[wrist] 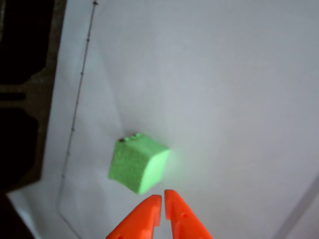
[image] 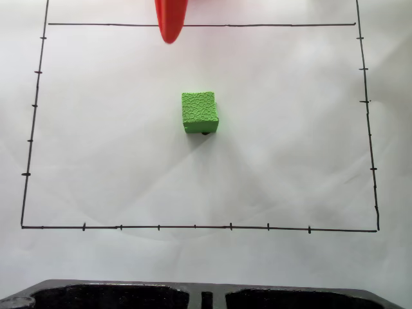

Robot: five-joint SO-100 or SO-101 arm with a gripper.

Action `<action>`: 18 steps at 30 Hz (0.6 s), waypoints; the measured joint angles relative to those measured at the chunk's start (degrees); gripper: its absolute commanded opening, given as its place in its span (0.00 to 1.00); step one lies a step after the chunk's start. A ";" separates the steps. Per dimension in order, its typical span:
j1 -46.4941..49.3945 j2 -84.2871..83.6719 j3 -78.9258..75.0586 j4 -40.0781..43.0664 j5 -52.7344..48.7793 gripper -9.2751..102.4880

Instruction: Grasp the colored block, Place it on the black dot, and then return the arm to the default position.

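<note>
The colored block (image: 199, 111), a rough green cube, rests on white paper near the middle of the fixed view. It sits over the black dot (image: 205, 133), of which only a dark sliver peeks out at its lower edge. The arm's orange-red gripper (image: 171, 35) hangs at the top edge, well apart from the block. In the wrist view the gripper (wrist: 163, 198) points up from the bottom edge. Its fingers are shut together with nothing between them, and they stop just short of the block (wrist: 137, 162). A dark speck of the dot (wrist: 123, 140) shows at the block's far corner.
A ruled black rectangle with tick marks (image: 193, 226) frames the white paper. A black moulded part (image: 206, 296) runs along the bottom edge of the fixed view and appears as the dark shape (wrist: 20, 89) at the left of the wrist view.
</note>
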 measured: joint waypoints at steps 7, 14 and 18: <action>-3.52 0.18 3.60 -2.99 6.33 0.08; -2.55 0.18 9.40 -8.17 6.33 0.08; -2.81 0.18 10.02 -9.67 7.38 0.08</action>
